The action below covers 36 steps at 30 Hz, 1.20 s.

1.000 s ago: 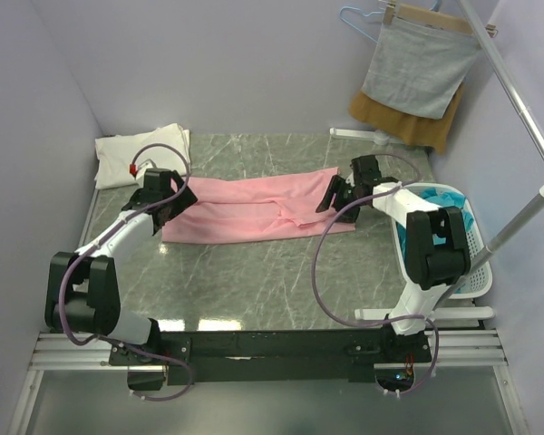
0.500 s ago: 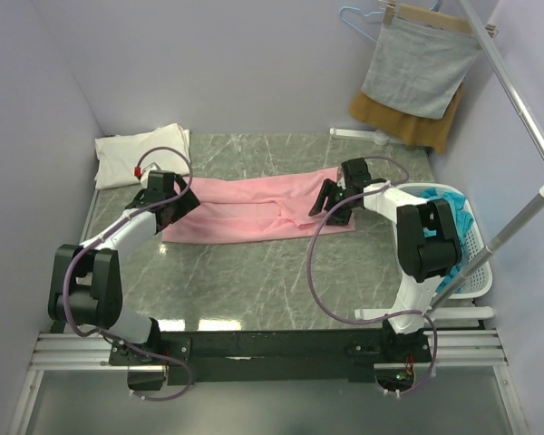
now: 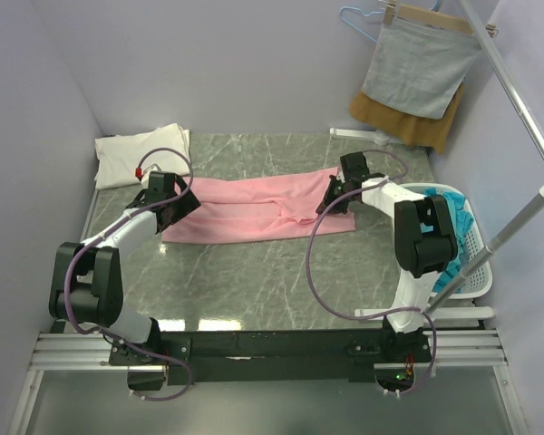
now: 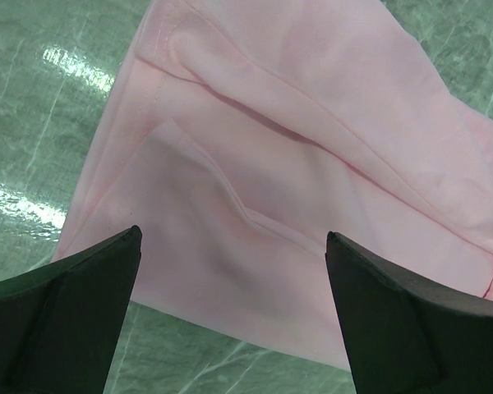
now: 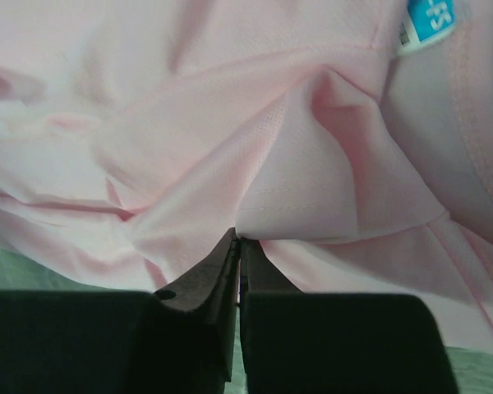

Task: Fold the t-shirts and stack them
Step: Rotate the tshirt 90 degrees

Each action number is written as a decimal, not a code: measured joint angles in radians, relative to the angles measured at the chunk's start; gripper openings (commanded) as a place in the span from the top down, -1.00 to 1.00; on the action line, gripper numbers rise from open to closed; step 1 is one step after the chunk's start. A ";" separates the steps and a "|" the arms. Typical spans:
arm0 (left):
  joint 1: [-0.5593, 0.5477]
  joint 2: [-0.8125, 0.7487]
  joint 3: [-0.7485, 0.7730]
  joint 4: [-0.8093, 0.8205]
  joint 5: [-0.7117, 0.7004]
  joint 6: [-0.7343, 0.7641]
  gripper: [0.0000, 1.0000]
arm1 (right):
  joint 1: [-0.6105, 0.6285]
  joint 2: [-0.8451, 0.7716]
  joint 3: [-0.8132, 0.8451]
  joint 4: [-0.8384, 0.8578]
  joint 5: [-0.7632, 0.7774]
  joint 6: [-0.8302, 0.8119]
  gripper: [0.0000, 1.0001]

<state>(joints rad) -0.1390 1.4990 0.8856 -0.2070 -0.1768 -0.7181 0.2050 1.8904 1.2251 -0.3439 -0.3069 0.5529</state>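
A pale pink t-shirt [image 3: 254, 210] lies across the green marble table [image 3: 254, 281], folded into a long strip. My left gripper [image 3: 187, 201] hovers over the strip's left end. It is open, and pink cloth [image 4: 296, 148] and table show between its fingertips [image 4: 232, 235]. My right gripper [image 3: 332, 196] is at the shirt's right end, shut, its tips [image 5: 239, 238] pinching a raised fold of the pink cloth [image 5: 230, 107]. The white-blue neck label [image 5: 430, 20] shows just beyond. A folded cream-white shirt [image 3: 138, 154] sits at the back left. Teal-blue shirts [image 3: 446, 201] lie in a basket.
The white basket [image 3: 476, 272] stands at the table's right edge beside the right arm. A grey cloth on a hanger [image 3: 422, 68] and a mustard-brown cloth [image 3: 394, 113] hang at the back right. A slanted metal pole [image 3: 517, 100] crosses the right side.
The right gripper has closed on a fold at the pink shirt's right end and shifted slightly to the left. The left gripper stays open over the left end.
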 measured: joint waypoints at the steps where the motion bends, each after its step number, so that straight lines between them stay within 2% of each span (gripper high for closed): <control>1: 0.000 0.000 0.000 0.000 0.000 0.000 -0.99 | 0.000 0.003 0.010 0.000 0.000 -0.001 1.00; 5: 0.000 0.006 0.000 0.000 0.000 0.000 -0.99 | 0.000 0.025 0.087 -0.001 -0.011 0.000 1.00; 7: 0.000 0.008 0.001 0.000 0.000 0.000 -0.99 | 0.000 0.045 0.140 -0.003 -0.020 0.002 0.90; 12: 0.000 0.011 0.001 0.000 0.000 0.000 -0.99 | 0.000 0.166 0.330 0.002 -0.054 0.017 -0.03; 13: 0.000 0.011 0.001 -0.001 0.000 0.000 -0.99 | 0.000 0.193 0.361 0.003 -0.061 0.017 -0.47; 14: 0.000 0.011 0.001 -0.001 0.000 0.000 -0.99 | 0.000 0.217 0.382 0.004 -0.066 0.019 -0.78; 15: 0.000 0.011 0.001 -0.001 0.001 0.000 -0.99 | 0.000 0.237 0.397 0.006 -0.066 0.023 -0.83; 19: 0.000 0.011 0.001 0.000 0.003 0.005 -0.99 | 0.000 0.242 0.377 0.003 -0.031 0.006 -0.86; 26: 0.000 0.026 0.064 0.016 0.029 0.046 -0.99 | 0.000 0.080 0.210 0.016 0.061 -0.035 -0.85; 30: 0.000 0.129 0.176 0.080 0.058 0.075 -0.99 | 0.000 0.032 0.171 0.037 0.071 -0.057 -0.82; 36: 0.000 0.325 0.309 0.124 0.131 0.105 -0.99 | 0.000 0.048 0.148 0.037 0.058 -0.077 -0.80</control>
<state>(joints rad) -0.1390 1.8244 1.1950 -0.0830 -0.0456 -0.6136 0.2050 1.9381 1.3735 -0.3069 -0.2485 0.4759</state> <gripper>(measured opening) 0.995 0.906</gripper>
